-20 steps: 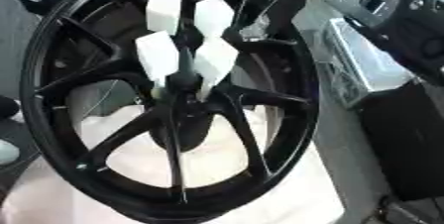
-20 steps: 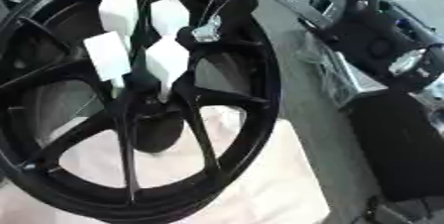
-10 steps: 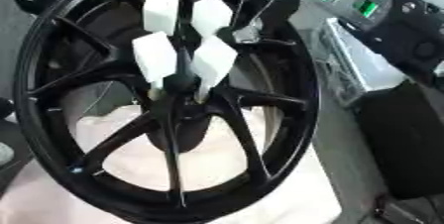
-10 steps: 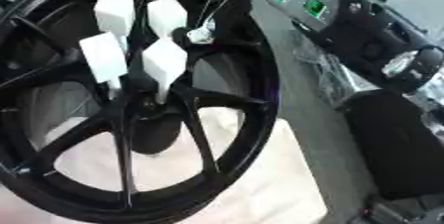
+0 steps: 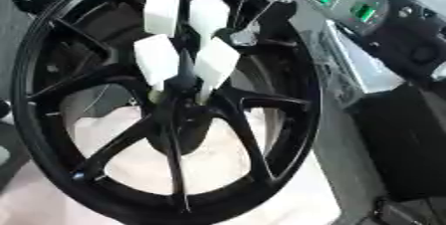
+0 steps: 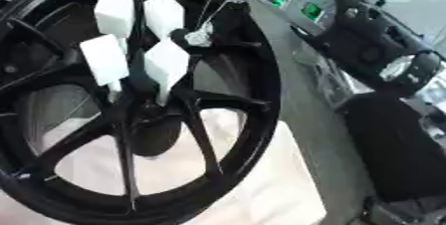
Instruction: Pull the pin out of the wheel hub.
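A large black spoked wheel (image 5: pixel 261 134) lies on a white cloth. Four white block-shaped pieces stand close together above its hub (image 5: pixel 178 87): two further back (image 5: pixel 162 12) (image 5: pixel 210 14) and two nearer (image 5: pixel 156 60) (image 5: pixel 215 62). My right arm (image 5: pixel 348 5), silver and black with green lights, comes in from the upper right. Its dark hand (image 5: pixel 253 25) hangs over the wheel's far rim, just right of the white pieces, with a small pale part (image 6: pixel 198 36) at its tip. The hand merges with the black wheel, so its hold is hidden. No left hand shows.
The white cloth (image 5: pixel 218 169) covers the grey table (image 6: pixel 305 134) under the wheel. A grey metal box (image 5: pixel 366 74) and a black box (image 5: pixel 409 139) stand right of the wheel. Dark equipment (image 6: pixel 383 55) fills the upper right.
My right forearm has come further into view from the upper right, its green lights now showing. The hand stays by the far rim. The whole picture has shifted slightly.
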